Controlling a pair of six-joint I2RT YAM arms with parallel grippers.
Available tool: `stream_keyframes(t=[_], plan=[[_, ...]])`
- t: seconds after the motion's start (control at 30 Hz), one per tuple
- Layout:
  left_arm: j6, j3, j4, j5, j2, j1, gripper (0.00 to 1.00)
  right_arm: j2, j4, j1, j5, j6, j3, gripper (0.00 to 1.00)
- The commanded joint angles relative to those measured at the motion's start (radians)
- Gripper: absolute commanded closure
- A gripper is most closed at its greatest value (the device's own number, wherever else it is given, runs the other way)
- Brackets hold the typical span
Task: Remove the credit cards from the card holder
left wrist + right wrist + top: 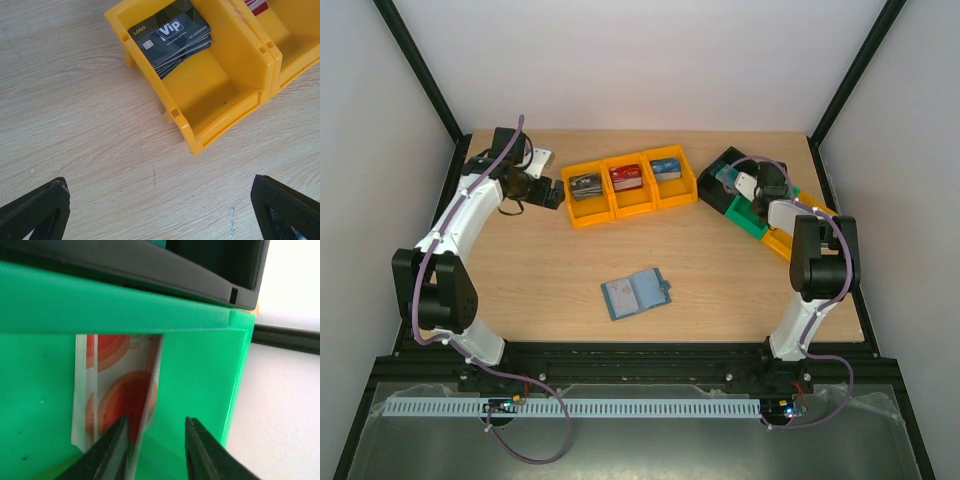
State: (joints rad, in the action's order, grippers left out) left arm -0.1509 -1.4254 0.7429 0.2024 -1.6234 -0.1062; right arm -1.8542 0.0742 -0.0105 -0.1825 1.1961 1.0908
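Right gripper (156,452), jaws slightly parted, is hanging beside red-and-white plastic cards (117,390) at eleven o'clock; lift straight. Left gripper (160,210): spread.

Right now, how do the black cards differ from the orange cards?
The black cards read "Vip" and sit in a yellow bin; orange cards show circles on white and sit in a green bin. The left tool is apart from the black; the right tool is at the orange. Both are stacks.
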Motion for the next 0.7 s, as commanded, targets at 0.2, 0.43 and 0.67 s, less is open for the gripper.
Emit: stream_keyframes(t=[0.2, 0.43, 0.67], plan=[[-0.019, 0.009, 0.0, -0.009, 0.013, 0.0, 0.0, 0.044, 0.016, -0.02, 0.031, -0.028, 0.004, 0.33], [-0.026, 0.012, 0.002, 0.002, 0.019, 0.0, 0.0, 0.125, -0.016, -0.02, 0.083, -0.137, 0.037, 0.01], [-0.017, 0.012, 0.006, 0.035, 0.022, -0.001, 0.0, 0.175, -0.263, -0.02, 0.282, -0.832, 0.331, 0.01]])
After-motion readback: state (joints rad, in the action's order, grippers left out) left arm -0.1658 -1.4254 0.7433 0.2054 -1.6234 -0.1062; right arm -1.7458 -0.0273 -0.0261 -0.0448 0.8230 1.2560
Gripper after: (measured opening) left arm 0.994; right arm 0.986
